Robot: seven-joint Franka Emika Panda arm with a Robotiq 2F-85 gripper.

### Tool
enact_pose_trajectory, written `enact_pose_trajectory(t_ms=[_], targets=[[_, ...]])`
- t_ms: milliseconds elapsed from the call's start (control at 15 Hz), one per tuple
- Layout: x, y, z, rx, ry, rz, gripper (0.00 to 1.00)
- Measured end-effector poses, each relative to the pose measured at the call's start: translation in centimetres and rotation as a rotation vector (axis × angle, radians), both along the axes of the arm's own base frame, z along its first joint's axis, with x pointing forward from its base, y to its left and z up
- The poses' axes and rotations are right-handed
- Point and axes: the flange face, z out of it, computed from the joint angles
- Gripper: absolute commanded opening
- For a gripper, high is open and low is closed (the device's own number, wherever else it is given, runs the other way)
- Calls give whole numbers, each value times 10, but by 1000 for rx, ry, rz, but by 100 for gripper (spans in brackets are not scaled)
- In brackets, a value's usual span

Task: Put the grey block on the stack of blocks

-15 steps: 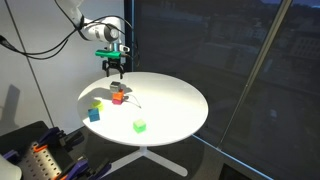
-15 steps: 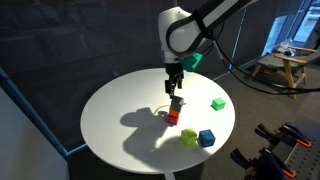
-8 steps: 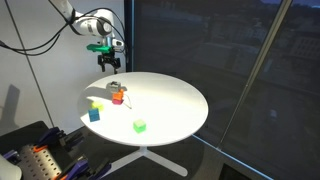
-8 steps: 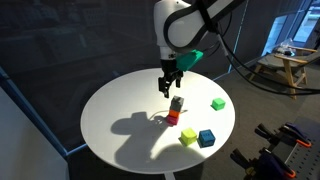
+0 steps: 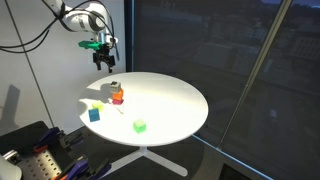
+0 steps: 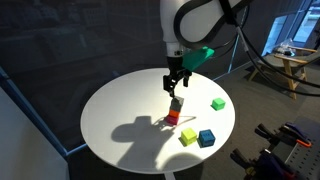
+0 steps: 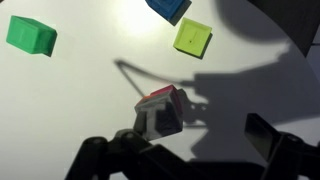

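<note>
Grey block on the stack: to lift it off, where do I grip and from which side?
Grip the grey block by two opposite upright faces, coming straight down. It sits topmost on the stack, sides free; a sideways approach would likely topple it. The open hand hangs above.

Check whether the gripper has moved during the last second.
Yes. In an exterior view the gripper has risen, widening its gap above the stack of blocks, which has stayed put.

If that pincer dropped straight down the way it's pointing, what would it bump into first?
Most likely the grey block topping the stack. The pincer hangs open above it, and the wrist view shows the stack just ahead. Exact alignment is hard to judge.
</note>
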Motion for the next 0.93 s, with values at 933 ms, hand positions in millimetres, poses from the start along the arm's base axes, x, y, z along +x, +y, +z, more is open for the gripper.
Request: enact_pose_trajectory(t_ms=[933], targets=[[-30, -77, 35, 22, -57, -170, 100]])
